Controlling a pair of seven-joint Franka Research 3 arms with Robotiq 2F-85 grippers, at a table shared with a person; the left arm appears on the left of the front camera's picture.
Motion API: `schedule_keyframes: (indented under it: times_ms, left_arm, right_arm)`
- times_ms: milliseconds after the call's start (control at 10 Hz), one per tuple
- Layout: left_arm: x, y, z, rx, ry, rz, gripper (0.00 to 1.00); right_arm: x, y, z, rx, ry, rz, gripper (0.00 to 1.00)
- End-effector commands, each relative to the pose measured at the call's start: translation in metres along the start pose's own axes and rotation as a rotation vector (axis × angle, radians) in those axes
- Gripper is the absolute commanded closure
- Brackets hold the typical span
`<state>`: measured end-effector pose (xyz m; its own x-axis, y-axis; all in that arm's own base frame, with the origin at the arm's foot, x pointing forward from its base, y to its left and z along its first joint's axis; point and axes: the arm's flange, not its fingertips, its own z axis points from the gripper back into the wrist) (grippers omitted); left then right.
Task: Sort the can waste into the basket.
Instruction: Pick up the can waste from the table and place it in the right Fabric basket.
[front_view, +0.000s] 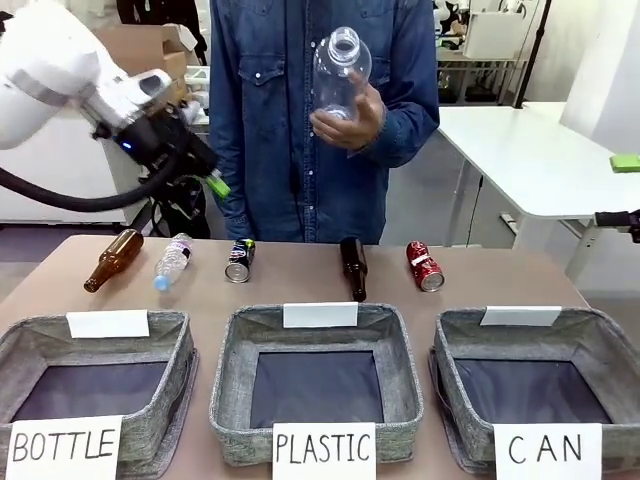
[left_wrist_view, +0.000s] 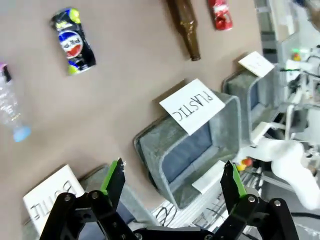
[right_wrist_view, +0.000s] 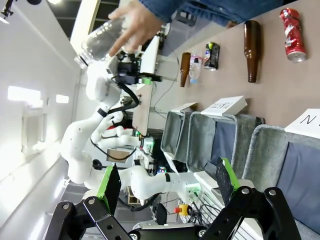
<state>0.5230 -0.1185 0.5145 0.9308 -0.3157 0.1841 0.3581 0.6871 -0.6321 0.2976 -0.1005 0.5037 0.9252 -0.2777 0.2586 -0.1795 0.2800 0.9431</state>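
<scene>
Holds the left jaws wide apart, green pads (left_wrist_view: 112, 176) clamped on nothing, up above the brown bench (left_wrist_view: 125, 100). Has nearest ahead of them the rim of the grey fabric basket signed PLASTIC (left_wrist_view: 155, 150), with the like basket signed BOTTLE (front_view: 30, 332) close by one pad. Finds farther ahead, on its side on bare bench, the dark blue-black metal drink can with the red-white-blue logo (left_wrist_view: 73, 41), a clear plastic bottle with a blue cap (left_wrist_view: 12, 112) near it. Finds farther still a dark brown glass bottle (left_wrist_view: 185, 25) and, just past that, the dented red metal drink can with white marks (left_wrist_view: 220, 14), also on its side.

Holds the right jaws apart too, gripping nothing, out to the side of the baskets. Has closest ahead of them the grey fabric basket signed CAN (right_wrist_view: 262, 155), no can in it yet. Beyond its rim, the red can, then the brown bottle, then the blue-black can well apart.

Farthest from both jaws, sees a person's hand (front_view: 352, 122) holding up a large clear plastic bottle (front_view: 340, 60) over the bench.

Judges both cans light, thin-walled and slick: apt to roll at a nudge and to buckle under a hard squeeze. Suggests taking either across the middle of its barrel, pads on opposite sides of the round wall, square to the long axis, closing gently. Reckons the red can handier for the right jaws, the blue-black one for the left.
</scene>
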Motion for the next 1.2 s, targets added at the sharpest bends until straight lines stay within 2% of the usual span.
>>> schedule_keyframes:
  times_ms: [0, 200, 400, 500, 700, 800, 900, 1100]
  left_arm:
    - [-0.071, 0.025, 0.092, -0.096, -0.159, 0.026, 0.0]
    - [-0.129, 0.055, 0.123, -0.158, -0.343, 0.111, 0.0]
    - [-0.149, 0.066, 0.121, -0.207, -0.466, 0.128, 0.0]
    - [-0.145, 0.064, 0.116, -0.196, -0.484, 0.131, 0.0]
    - [-0.13, 0.058, 0.113, -0.176, -0.445, 0.127, 0.0]
    - [-0.116, 0.055, 0.106, -0.157, -0.391, 0.135, 0.0]
    - [-0.111, 0.055, 0.106, -0.128, -0.388, 0.162, 0.0]
    - [-0.142, 0.064, 0.126, -0.16, -0.451, 0.17, 0.0]
  right_arm:
    - [0.003, 0.0, -0.002, 0.02, -0.01, 0.028, 0.0]
    - [0.003, 0.0, -0.002, 0.02, -0.01, 0.028, 0.0]
    - [0.003, 0.0, -0.002, 0.02, -0.01, 0.028, 0.0]
    - [0.003, 0.0, -0.002, 0.02, -0.01, 0.028, 0.0]
    - [0.003, 0.0, -0.002, 0.02, -0.01, 0.028, 0.0]
    - [0.003, 0.0, -0.002, 0.02, -0.01, 0.028, 0.0]
    - [0.003, 0.0, -0.002, 0.02, -0.01, 0.028, 0.0]
    - [0.003, 0.0, -0.002, 0.02, -0.01, 0.028, 0.0]
